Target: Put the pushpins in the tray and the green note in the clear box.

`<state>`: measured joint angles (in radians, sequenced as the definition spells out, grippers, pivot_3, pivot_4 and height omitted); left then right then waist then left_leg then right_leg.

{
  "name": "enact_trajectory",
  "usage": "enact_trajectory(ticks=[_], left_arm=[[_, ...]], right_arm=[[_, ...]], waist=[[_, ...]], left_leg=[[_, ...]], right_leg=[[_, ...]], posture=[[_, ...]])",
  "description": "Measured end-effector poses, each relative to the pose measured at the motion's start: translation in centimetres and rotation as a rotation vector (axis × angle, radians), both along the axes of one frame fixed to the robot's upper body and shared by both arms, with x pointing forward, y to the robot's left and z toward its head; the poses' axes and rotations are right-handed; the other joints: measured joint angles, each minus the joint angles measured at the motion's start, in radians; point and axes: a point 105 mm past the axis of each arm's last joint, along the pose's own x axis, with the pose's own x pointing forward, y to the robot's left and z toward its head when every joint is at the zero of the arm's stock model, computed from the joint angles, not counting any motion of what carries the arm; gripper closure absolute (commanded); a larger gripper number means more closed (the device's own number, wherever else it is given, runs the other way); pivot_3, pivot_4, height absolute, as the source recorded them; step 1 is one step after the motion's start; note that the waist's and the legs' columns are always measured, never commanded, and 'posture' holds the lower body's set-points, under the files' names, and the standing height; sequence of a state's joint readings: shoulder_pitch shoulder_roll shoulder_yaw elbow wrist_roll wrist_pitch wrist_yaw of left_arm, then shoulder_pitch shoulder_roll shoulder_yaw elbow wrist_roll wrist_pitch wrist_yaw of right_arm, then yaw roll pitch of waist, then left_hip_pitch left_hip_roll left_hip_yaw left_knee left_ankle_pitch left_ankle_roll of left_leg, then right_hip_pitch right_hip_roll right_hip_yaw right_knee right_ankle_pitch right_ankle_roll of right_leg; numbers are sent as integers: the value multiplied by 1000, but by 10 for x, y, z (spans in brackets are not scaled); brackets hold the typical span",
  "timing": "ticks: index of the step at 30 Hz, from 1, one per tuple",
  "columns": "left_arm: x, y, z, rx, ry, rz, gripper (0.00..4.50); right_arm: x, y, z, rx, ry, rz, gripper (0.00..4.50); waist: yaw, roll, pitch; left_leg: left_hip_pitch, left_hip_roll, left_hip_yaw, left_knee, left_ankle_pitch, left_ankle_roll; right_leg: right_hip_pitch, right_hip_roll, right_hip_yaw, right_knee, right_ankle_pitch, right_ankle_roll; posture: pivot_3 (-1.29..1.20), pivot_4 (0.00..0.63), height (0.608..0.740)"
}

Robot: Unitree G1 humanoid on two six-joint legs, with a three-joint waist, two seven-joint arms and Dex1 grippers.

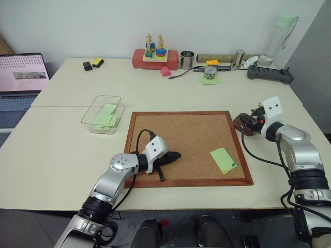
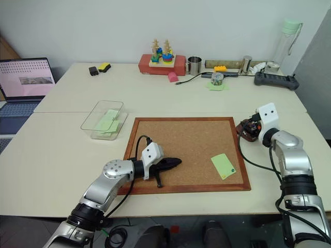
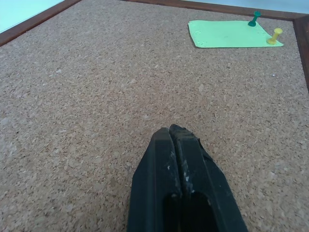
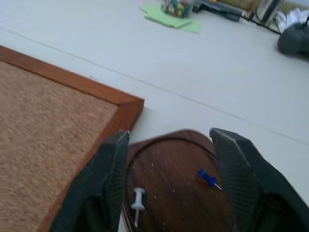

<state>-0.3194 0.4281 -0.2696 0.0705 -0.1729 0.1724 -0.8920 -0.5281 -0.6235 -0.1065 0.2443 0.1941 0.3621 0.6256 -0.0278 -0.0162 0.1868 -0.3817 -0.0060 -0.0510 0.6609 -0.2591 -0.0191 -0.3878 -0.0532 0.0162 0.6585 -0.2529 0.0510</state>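
on the far left of the table sits the clear box with pale green slips already lying in it. just beside it to the right lies the cork board. the left gripper rests low over the board's near left part, its two black fingers pressed tight together with nothing between them.

further right, near the board's front right corner, lies the green note, flat on the cork. in the left wrist view two pushpins stand in it along one short edge, a green pushpin and a yellow pushpin. i judge the note feather-light and limp, so it will slide or curl if nudged; it is best pinched at a free corner once the pins are out. the pins look hard and slick, best taken by the waisted plastic head and pulled straight up.

at the far right, just off the board's right edge, the right gripper hovers over the tray with its jaws spread apart and empty. in the tray lie a white pushpin and a blue pushpin, apart from each other.
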Motion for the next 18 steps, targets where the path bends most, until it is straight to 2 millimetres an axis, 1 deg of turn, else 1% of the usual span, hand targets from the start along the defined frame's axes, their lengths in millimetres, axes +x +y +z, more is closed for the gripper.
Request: enact_trajectory(ticks=[1,3,4,7,9,12,18], left_arm=[[0,0,0,0,-1,-2,4500],[-1,-1,0,0,-1,-4,4500],[-1,-1,0,-1,-2,-6,4500],[0,2,0,5,-2,0,4500],[1,4,0,6,-1,10,4500],[2,4,-1,6,0,15,4500],[0,3,0,5,-1,1,4500]], right_arm=[[-7,2,2,-13,3,45,1811],[-23,5,-1,-49,32,133,1811],[-42,8,-9,-86,87,226,1811],[-82,21,-28,-103,225,411,1811],[-99,29,-34,-108,277,488,1811],[-106,32,-38,-129,290,521,1811],[-111,37,-61,-215,324,563,1811]], waist=[[1,0,0],[2,0,0],[3,0,0],[1,0,0],[-2,0,0],[-3,-1,1],[0,-1,1]], left_leg=[[0,0,0,0,0,0],[-1,0,-1,-1,0,0],[-1,0,-1,-1,0,0],[-1,1,0,-1,0,0],[0,2,0,0,0,0],[0,2,-1,1,0,0],[0,1,-1,0,0,0]], right_leg=[[0,0,0,0,0,0],[0,0,-1,-1,0,0],[0,0,-1,-2,0,0],[0,0,0,-2,-3,5],[1,0,0,-2,-3,5],[1,0,1,-2,-2,3],[0,0,0,-3,-2,5]], posture=[[0,150,740],[0,150,740],[0,150,740],[0,150,740],[0,150,740],[0,150,740],[0,150,740]])
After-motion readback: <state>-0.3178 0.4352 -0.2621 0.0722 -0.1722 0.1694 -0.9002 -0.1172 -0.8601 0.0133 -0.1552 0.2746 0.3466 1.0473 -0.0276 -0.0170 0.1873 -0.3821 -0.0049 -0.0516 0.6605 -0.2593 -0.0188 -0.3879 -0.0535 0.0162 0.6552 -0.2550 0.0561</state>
